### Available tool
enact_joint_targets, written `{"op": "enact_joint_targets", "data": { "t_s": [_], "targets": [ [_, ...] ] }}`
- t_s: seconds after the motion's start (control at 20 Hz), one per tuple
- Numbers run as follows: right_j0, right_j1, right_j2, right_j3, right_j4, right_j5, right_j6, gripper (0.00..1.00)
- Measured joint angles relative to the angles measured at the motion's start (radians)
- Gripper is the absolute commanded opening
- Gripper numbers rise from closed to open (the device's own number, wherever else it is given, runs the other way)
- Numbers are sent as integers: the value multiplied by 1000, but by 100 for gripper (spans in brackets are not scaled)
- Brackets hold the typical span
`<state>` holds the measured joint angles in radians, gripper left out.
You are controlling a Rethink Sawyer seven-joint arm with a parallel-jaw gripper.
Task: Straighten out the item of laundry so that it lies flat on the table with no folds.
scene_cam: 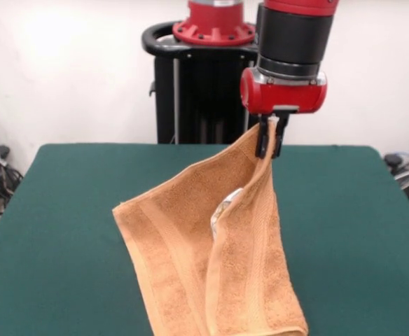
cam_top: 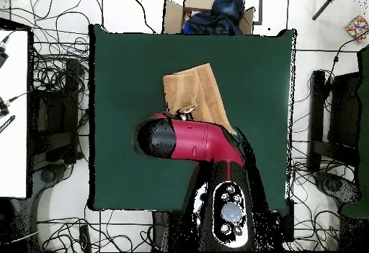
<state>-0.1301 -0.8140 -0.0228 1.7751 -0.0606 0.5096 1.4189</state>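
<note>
The orange-tan washcloth [scene_cam: 190, 252] hangs by one corner from my gripper [scene_cam: 268, 145], which is shut on that corner above the middle of the green table [scene_cam: 64, 210]. The cloth slopes down toward the near edge, creased along its middle, with its lower part resting on the table. A small white tag [scene_cam: 225, 206] shows at the crease. In the overhead view the cloth [cam_top: 194, 91] lies toward the table's [cam_top: 122, 142] top half, partly hidden under the red arm; the gripper itself is hidden there.
The robot's black pedestal [scene_cam: 190, 91] stands behind the table's far edge. A cardboard box with dark blue cloth [cam_top: 212, 12] sits just beyond the table's top edge in the overhead view. Cables lie on the floor around the table.
</note>
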Motion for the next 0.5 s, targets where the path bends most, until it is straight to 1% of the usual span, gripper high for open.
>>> {"op": "enact_joint_targets", "data": {
  "t_s": [0.25, 0.5],
  "targets": [
    [0, -21, 0, 45, -11, -30, 0, 0],
    [0, -45, 0, 107, -51, -73, 0, 0]
  ]
}}
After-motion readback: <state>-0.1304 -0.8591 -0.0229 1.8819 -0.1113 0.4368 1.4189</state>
